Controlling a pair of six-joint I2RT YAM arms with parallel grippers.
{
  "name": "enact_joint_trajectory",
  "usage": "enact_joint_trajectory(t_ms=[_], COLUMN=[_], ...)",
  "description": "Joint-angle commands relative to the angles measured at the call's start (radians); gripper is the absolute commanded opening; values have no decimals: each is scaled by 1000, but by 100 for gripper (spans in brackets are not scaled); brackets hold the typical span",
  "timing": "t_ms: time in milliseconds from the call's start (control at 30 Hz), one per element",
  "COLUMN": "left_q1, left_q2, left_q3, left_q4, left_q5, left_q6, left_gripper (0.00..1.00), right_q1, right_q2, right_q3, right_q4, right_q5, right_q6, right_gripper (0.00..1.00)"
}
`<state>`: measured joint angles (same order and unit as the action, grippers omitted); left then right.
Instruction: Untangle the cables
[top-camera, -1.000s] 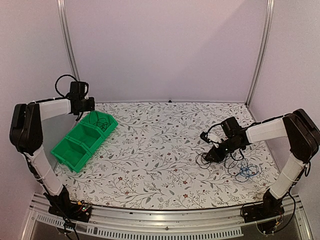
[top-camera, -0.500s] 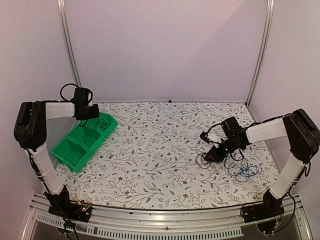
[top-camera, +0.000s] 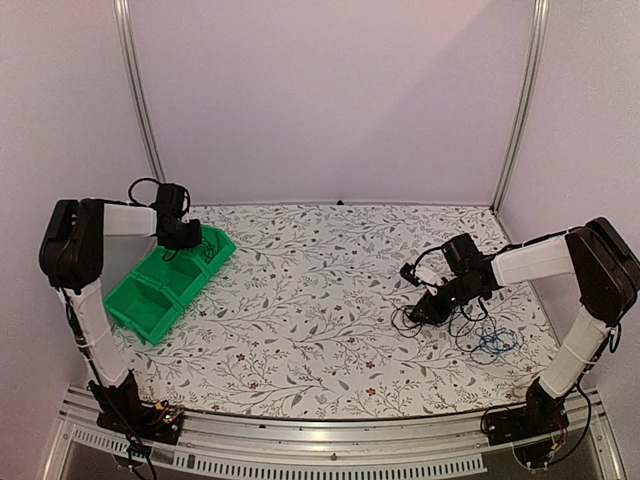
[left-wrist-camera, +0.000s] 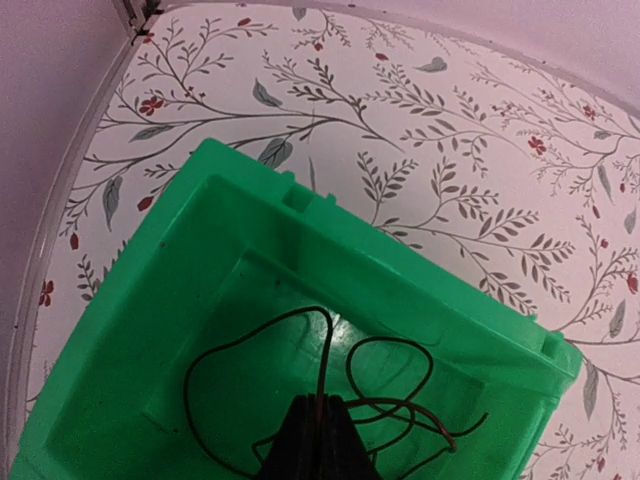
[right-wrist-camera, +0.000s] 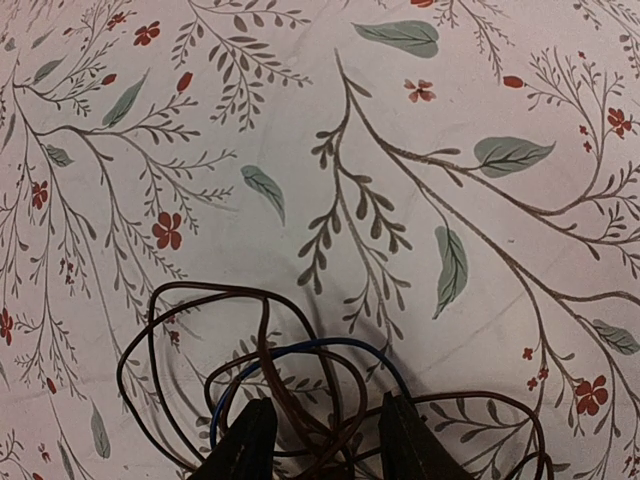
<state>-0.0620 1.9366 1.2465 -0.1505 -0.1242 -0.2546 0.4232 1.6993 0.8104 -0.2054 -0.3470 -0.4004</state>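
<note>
Green bin, far from tangled cables

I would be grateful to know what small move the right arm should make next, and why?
Probably close the right gripper. Its fingers stand open, low over the tangle, with strands of the brown cables and the blue cable lying between them, so closing should catch a strand to pull free.

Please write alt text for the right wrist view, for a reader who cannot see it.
A loose tangle of thin brown cables and one blue cable lies on a cloth printed with leaves and red flowers. At the bottom edge, the right gripper shows two dark fingers standing apart, with some loops between them.
</note>
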Motion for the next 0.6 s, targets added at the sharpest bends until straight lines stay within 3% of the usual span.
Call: enact_joint_trajectory(t_ms=[0,400,567], left_q1=[-1,1,1], left_q2=[33,13,-48], left_q3=[44,122,139], left_q4=[-27,-75,-123], left_q5=[-13,-28,-35], left_q6=[10,48,70], left_gripper=[0,0,11], right_q1=[-11,-10,-11], right_q2=[42,46,43], right_q3=[-10,-7,-8], right_q4=[-74,-77,-75], right_q5=[66,66,67], right_q6=[12,12,12], right_gripper=[40,40,40])
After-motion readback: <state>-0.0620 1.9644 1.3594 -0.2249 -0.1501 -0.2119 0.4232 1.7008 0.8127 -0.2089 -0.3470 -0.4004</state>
